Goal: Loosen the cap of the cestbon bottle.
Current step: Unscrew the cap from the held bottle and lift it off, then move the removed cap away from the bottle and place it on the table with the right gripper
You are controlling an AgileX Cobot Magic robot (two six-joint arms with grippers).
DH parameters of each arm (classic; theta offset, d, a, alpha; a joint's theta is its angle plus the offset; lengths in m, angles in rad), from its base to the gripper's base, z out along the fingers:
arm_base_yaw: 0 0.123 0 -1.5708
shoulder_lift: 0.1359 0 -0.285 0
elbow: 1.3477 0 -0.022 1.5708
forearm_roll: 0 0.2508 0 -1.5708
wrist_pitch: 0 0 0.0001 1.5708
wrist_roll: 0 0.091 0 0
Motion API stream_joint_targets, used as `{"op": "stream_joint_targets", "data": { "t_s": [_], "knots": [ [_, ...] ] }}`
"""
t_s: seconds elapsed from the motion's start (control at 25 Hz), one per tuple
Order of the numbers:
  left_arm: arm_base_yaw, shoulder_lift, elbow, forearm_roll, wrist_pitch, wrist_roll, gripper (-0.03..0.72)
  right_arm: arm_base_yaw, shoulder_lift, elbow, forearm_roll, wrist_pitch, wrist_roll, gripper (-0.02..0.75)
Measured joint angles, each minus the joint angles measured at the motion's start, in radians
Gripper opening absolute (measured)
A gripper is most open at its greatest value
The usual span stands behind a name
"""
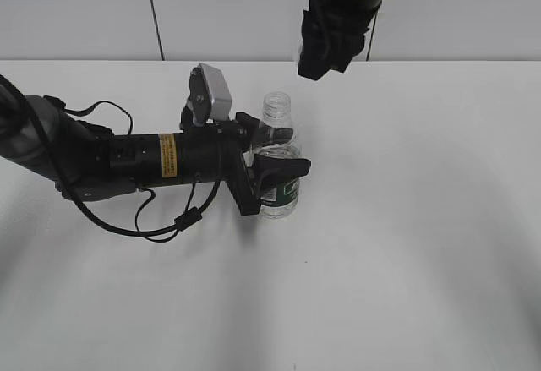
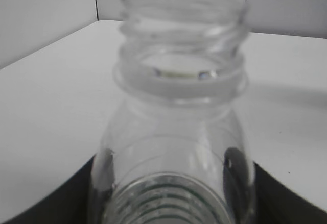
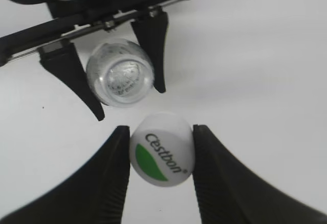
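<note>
Cap and cestbon bottle are apart at this moment: the white cap, green leaf mark upward, sits pinched between the two dark fingers of the right gripper, held in the air above the table, while the bottle's threaded neck stands open and bare. In the exterior view the right gripper hangs at the far side, a little right of the bottle's mouth and above it.

The bottle stands upright near the middle of the white table, its green label band low on the body. From the left, the left gripper reaches in level with the tabletop, its fingers closed on the bottle's body, one on the far side and one on the near side; the right wrist view shows both pressing against the clear plastic.

By my judgement the loosening is done and more, since the cap is fully off. To finish well, the right arm should keep its squeeze on the cap even, because the cap is small and smooth. The left grip should stay firm but not crush the thin wall, or the open bottle may tip or spill.
</note>
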Motion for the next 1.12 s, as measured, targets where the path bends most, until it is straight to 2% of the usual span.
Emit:
{"op": "stream_joint_targets", "data": {
  "t_s": [0.2,0.4,0.52,0.8,1.12],
  "knots": [
    [0.0,0.0,0.0,-0.001,0.0,0.0,0.399,-0.078,-0.001,0.0,-0.036,-0.015,0.36,0.29],
    [0.0,0.0,0.0,-0.006,0.0,-0.001,0.399,-0.231,-0.001,0.01,-0.041,-0.034,0.678,0.29],
    [0.0,0.0,0.0,-0.007,0.0,-0.002,0.399,-0.32,-0.001,0.084,-0.043,-0.068,0.812,0.29],
    [0.0,0.0,0.0,-0.008,0.0,-0.003,0.399,-0.459,-0.001,0.304,-0.044,-0.174,0.93,0.29],
    [0.0,0.0,0.0,-0.012,0.001,-0.003,0.399,-0.49,0.014,0.444,-0.041,-0.313,0.95,0.29]
  ]
}}
